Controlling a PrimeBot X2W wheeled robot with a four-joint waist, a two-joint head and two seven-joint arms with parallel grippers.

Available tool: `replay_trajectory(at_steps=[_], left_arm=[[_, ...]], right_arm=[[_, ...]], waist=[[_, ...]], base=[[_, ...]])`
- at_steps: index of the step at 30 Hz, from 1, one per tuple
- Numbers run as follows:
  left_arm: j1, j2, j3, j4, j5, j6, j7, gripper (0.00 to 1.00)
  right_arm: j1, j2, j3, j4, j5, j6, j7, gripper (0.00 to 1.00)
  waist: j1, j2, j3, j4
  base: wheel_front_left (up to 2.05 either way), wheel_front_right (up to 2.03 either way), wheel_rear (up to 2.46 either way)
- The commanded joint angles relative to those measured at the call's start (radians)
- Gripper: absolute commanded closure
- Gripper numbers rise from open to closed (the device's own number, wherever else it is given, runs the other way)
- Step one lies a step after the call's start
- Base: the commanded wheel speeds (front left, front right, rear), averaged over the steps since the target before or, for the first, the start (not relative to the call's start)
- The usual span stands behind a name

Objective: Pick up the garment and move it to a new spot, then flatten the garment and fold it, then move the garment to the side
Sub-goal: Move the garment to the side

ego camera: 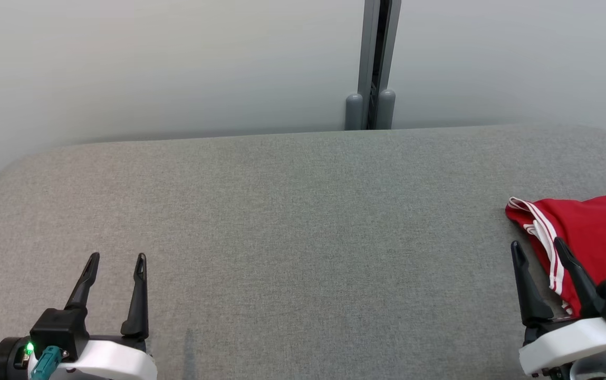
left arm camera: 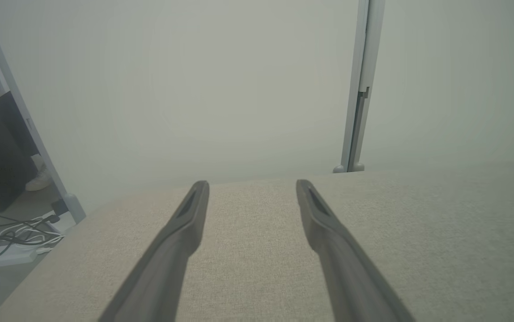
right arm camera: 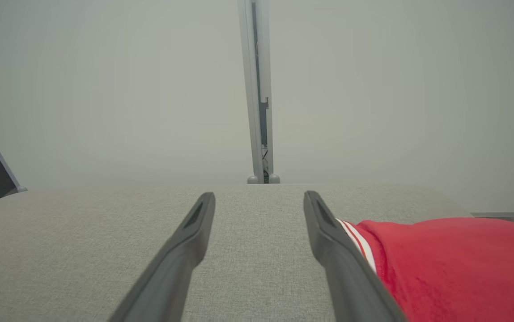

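A grey padded table (ego camera: 281, 211) was shown. A red garment (ego camera: 598, 227) with white stripes was bunched at its far right, partly cut off by the view's edge. The right gripper (ego camera: 537, 244) was held at its striped border, jaws spread, nothing pinched. The left gripper (ego camera: 118, 257), jaws likewise spread, was held well apart. Were only the border caught, the cloth might be dragged off the table.
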State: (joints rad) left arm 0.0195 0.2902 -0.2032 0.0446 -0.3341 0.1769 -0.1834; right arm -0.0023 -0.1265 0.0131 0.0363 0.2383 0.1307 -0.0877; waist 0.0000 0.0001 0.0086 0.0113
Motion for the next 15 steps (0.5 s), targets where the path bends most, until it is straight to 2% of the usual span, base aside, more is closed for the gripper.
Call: replay_trajectory(at_steps=[1, 15], left_arm=[[0.013, 0.006, 0.002, 0.002, -0.001, 0.001, 0.004, 0.0], [0.029, 0.015, -0.013, 0.02, -0.018, -0.001, 0.027, 0.0]], right_arm=[[0.014, 0.0, -0.004, -0.005, -0.006, 0.0, 0.003, 0.0], [0.062, 0.013, -0.03, -0.046, -0.012, 0.0, 0.023, 0.0]], waist=[[0.0, -0.0001, -0.009, 0.001], [0.0, -0.0001, -0.03, 0.007]], base=[[0.0, 0.0, 0.0], [0.0, 0.0, 0.0]])
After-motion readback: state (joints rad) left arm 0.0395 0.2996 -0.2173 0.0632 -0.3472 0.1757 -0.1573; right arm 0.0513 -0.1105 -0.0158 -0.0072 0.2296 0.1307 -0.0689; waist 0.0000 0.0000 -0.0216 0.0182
